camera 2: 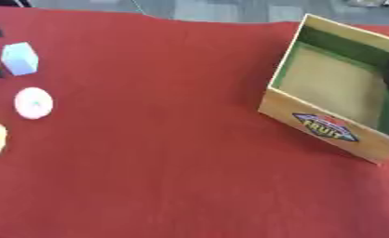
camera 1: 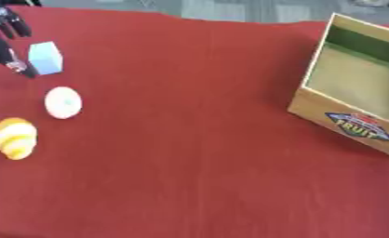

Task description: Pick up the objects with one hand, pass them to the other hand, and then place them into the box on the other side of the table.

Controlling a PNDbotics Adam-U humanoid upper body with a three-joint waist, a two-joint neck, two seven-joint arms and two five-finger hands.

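The pale blue block (camera 1: 45, 57) sits on the red cloth (camera 1: 190, 139), just beside the left hand (camera 1: 4, 32), whose fingers hang straight and apart. A white round thing (camera 1: 63, 102) and a yellow one (camera 1: 15, 137) lie nearer, well apart from the wooden box (camera 2: 328, 130).

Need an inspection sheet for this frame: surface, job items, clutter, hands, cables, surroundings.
Surface: red cloth over the table, askew in view.
Job's things: pale blue block, white round object and yellow-orange object lie apart at the left; wooden box with a fruit label stands open at the right.
Clutter: nothing seen.
Hands: left hand at the upper left, fingers down beside the block, holding nothing; a dark shape at the right edge over the box may be the right hand, state unclear.
Cables: nothing seen.
Surroundings: grey floor beyond the far edge.
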